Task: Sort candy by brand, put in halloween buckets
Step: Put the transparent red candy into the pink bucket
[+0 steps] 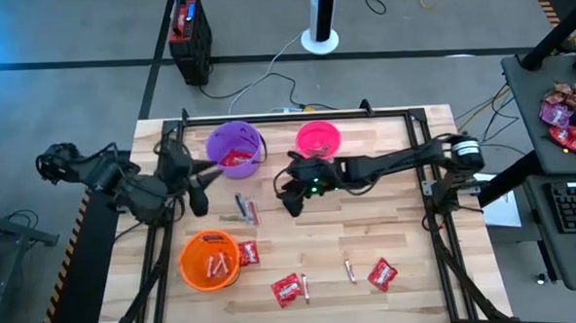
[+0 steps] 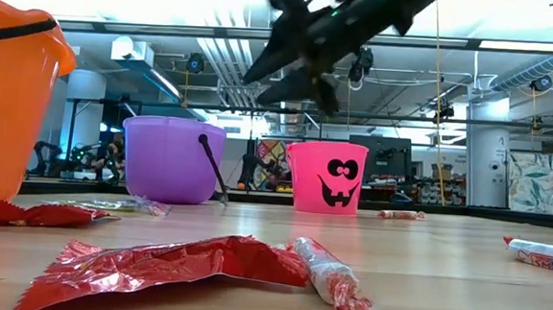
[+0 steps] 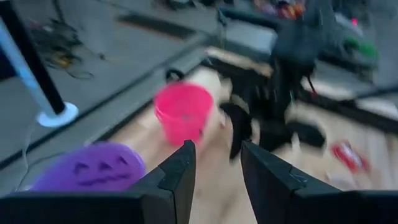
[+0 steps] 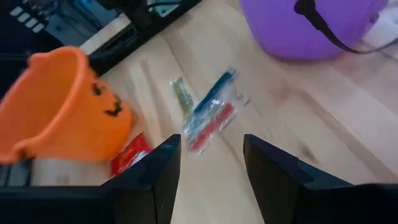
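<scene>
Tabletop: purple bucket (image 1: 236, 147) holds red packets (image 1: 233, 160).

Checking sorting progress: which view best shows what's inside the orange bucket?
The high view: it looks straight down into the orange bucket, showing white-and-red candy sticks inside. The low view shows only its outer wall; the right wrist view shows its tilted side; the left wrist view misses it.

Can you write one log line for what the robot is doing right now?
right tool: open, empty, above candy sticks | left tool: open, empty, beside purple bucket
</scene>
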